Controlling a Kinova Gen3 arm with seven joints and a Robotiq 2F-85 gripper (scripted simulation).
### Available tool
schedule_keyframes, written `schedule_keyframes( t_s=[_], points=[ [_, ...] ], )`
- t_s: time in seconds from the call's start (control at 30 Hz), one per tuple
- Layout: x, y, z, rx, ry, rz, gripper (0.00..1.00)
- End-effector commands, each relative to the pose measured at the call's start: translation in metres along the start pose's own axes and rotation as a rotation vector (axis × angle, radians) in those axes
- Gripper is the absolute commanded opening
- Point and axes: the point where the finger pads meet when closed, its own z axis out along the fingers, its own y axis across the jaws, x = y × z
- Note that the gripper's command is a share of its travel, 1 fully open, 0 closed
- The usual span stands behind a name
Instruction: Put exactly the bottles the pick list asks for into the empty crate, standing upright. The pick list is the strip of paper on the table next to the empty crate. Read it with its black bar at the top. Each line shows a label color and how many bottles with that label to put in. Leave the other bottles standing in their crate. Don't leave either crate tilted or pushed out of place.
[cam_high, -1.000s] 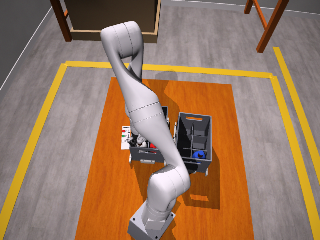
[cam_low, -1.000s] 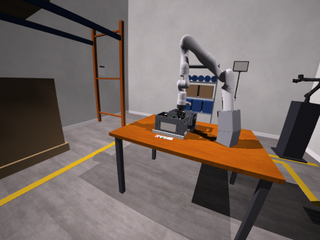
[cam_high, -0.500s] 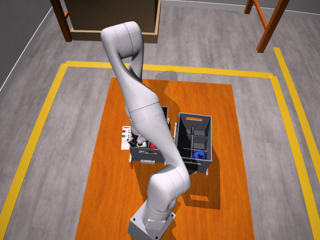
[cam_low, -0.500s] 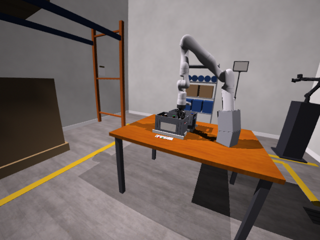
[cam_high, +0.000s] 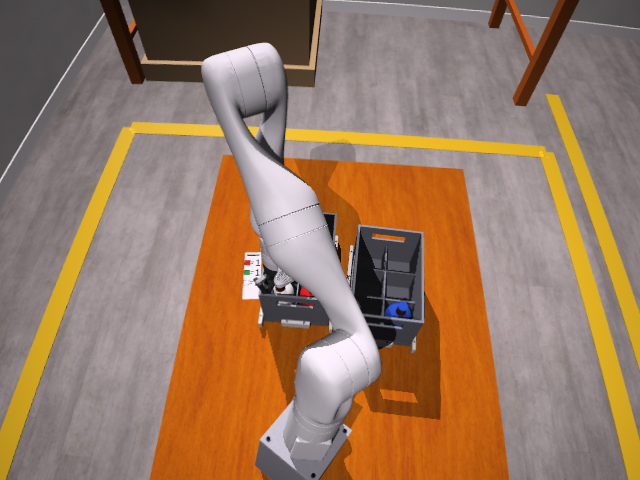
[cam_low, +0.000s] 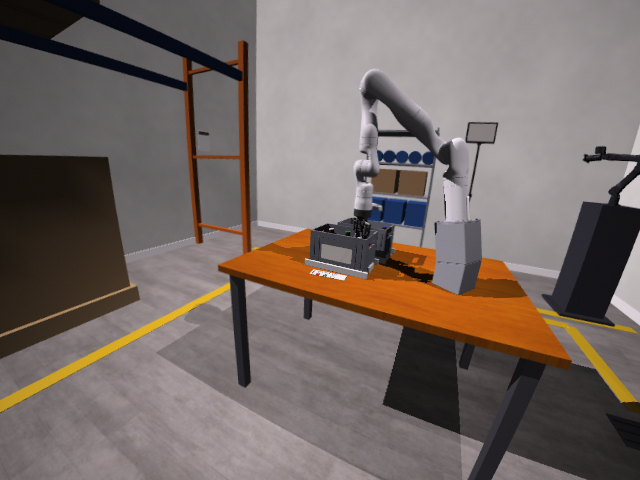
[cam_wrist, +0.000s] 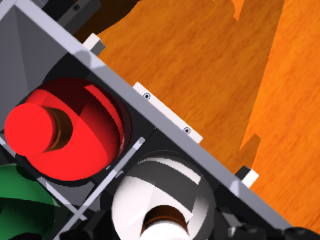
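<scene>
Gripper (cam_high: 273, 284) (cam_low: 360, 227) (cam_wrist: 162, 227): one, partly open, fingers about the white bottle (cam_high: 283, 291) (cam_wrist: 131, 205), unclamped. Crate beside pick list (cam_high: 251, 289) (cam_low: 328, 275): holds white, red (cam_high: 306, 292) (cam_wrist: 75, 150) and green (cam_wrist: 22, 202) bottles, separate compartments. Other crate (cam_high: 420, 279): blue bottle (cam_high: 398, 311), upright, near corner. Table (cam_high: 232, 392) (cam_low: 392, 304): orange, bearing both crates. List: red, one; green, one; remainder illegible.

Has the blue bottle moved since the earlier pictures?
No. The blue bottle sits in the same near right corner compartment of its crate in the top view.
</scene>
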Motion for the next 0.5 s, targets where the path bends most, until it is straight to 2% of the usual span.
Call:
schedule_keyframes(
  t_s=[0.0, 0.2, 0.47],
  points=[
    [-0.001, 0.000, 0.000, 0.000, -0.001, 0.000, 0.67],
    [-0.001, 0.000, 0.000, 0.000, -0.001, 0.000, 0.67],
    [0.000, 0.000, -0.019, 0.000, -0.001, 0.000, 0.67]
  ],
)
